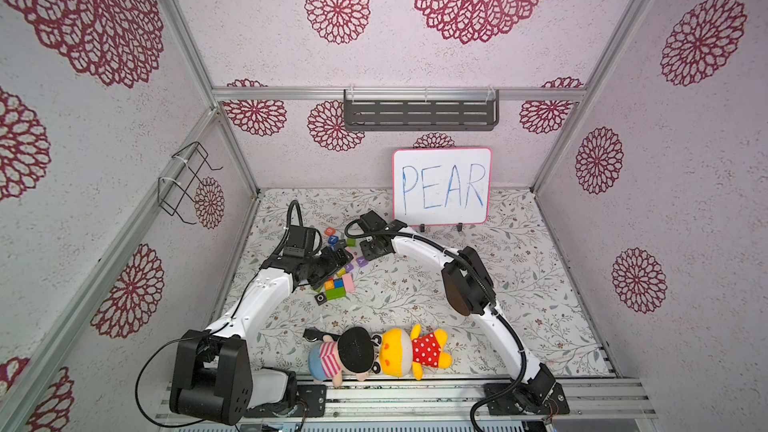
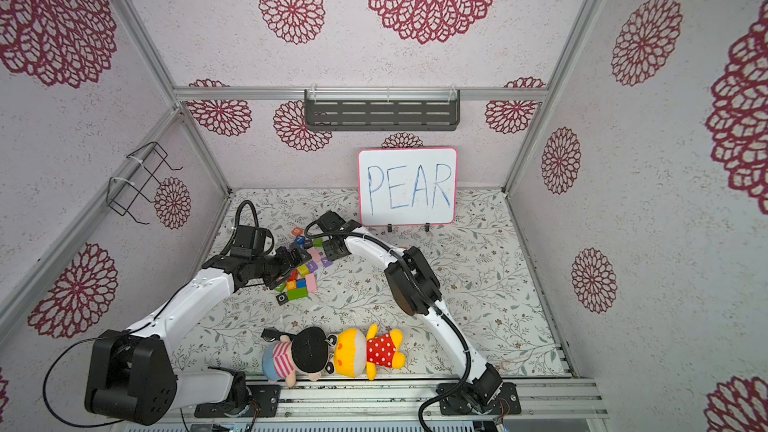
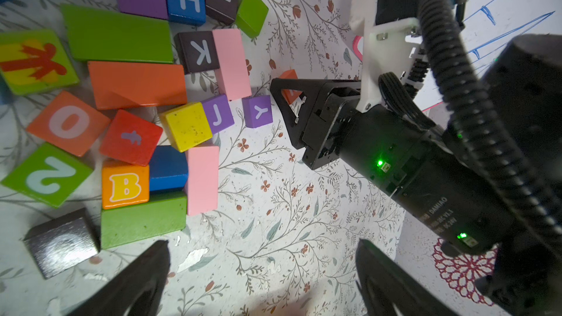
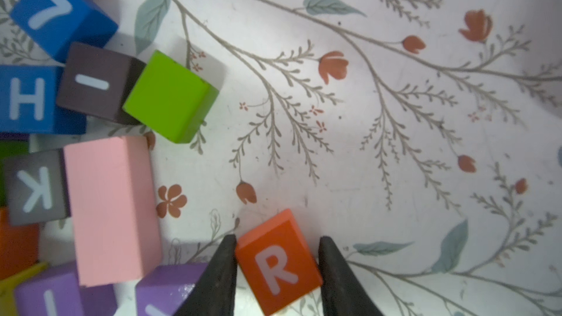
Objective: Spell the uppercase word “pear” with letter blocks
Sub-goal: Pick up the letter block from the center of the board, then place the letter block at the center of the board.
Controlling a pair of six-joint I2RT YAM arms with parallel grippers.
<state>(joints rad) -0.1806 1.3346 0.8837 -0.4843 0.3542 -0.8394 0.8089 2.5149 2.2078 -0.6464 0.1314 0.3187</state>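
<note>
The orange-red letter block with a white R (image 4: pixel 278 264) sits tilted between the fingers of my right gripper (image 4: pixel 276 269), which is shut on it at the right edge of the block pile (image 1: pixel 338 268). In the left wrist view the same block (image 3: pixel 289 85) shows through the right gripper's finger. My left gripper (image 3: pixel 261 269) hangs open over bare mat beside the pile, nothing between its fingers. In both top views the two grippers (image 1: pixel 332 263) (image 2: pixel 332 249) meet over the pile. An orange-red cube (image 1: pixel 330 231) at the pile's far end bears a mark I cannot read. No P, E or A block is readable.
Loose blocks include a black O cube (image 1: pixel 320 298), a purple cube (image 3: pixel 258 112), pink bars (image 3: pixel 231 63) and green bars (image 3: pixel 117 34). A whiteboard reading PEAR (image 1: pixel 441 187) stands at the back. Two plush toys (image 1: pixel 345 353) (image 1: pixel 411 351) lie near the front rail.
</note>
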